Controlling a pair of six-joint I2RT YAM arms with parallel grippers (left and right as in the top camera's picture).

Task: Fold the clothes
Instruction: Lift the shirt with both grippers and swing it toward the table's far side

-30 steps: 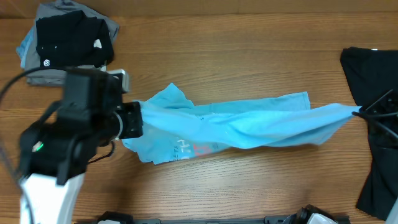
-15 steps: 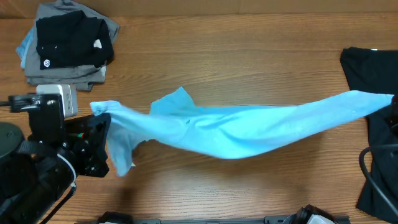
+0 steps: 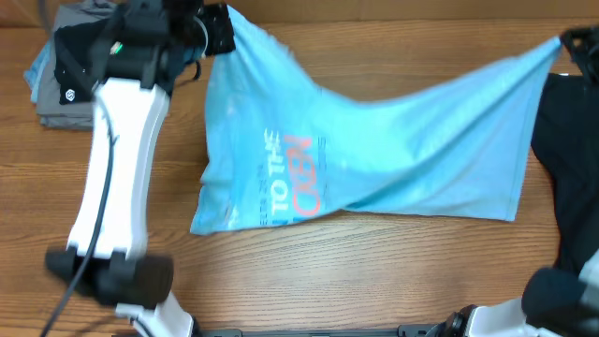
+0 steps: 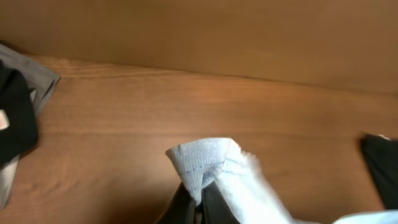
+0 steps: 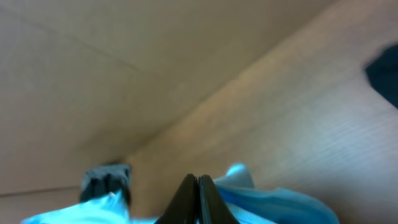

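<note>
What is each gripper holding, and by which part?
Both hold the T-shirt: the left gripper pinches a hemmed corner, and the right gripper pinches the opposite end.

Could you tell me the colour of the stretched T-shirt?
A light blue cotton T-shirt, best seen overhead view.

The hand sits at the bottom edge, its two dark fingers pressed together on a fold of the light blue shirt. The cloth trails off to both sides. Behind it lies the blurred wooden desk. A dark cloth shows at the right edge, and a small dark object, too blurred to identify, sits at lower left.
</note>
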